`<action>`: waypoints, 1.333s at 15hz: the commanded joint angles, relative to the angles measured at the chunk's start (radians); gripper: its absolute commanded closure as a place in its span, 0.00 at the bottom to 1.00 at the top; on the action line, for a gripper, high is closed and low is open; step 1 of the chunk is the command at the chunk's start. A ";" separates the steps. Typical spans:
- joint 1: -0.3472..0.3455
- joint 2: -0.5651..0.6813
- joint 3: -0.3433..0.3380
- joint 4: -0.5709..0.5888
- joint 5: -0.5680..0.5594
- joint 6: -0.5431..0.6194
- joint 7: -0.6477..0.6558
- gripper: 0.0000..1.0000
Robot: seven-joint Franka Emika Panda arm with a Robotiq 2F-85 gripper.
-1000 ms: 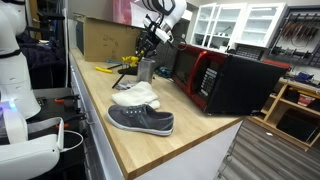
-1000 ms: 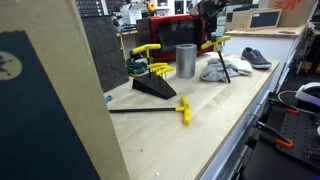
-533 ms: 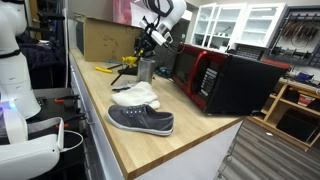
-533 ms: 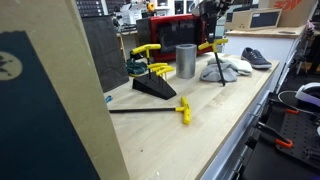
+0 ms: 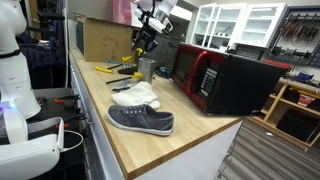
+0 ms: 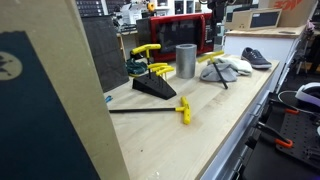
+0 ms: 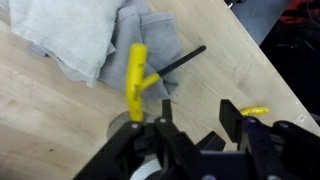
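Trouble, judging from this moment, would most likely start with the soft bed under the T-handle hex key (image 7: 137, 72). The key, just let go, is falling tilted over the crumpled grey cloth (image 7: 70, 35), its yellow handle pointing toward the camera in the wrist view and its black shaft running off the cloth's edge toward bare wood. In an exterior view the same key (image 6: 211, 60) is dropping toward the cloth just beside the metal cup (image 6: 186, 60).

The gripper (image 7: 197, 125) hangs above it with its jaws spread and nothing between them. In an exterior view it (image 5: 143, 38) stands over the cup (image 5: 147, 68), well clear of the bench top (image 5: 130, 145).

A descent from here could pinch a fold of cloth along with the handle and drag the cloth across the bench. A finger could also clip the cup's rim and tip it over. If gripped off-centre, the long shaft would probably swing and might strike the cup. The landing could roll the round handle off the folds.
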 commanded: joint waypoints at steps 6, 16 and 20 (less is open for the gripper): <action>0.053 -0.102 -0.025 0.027 -0.096 0.061 -0.022 0.00; 0.176 0.104 0.063 0.326 -0.174 0.172 -0.210 0.00; 0.194 0.213 0.116 0.490 -0.172 0.164 -0.342 0.00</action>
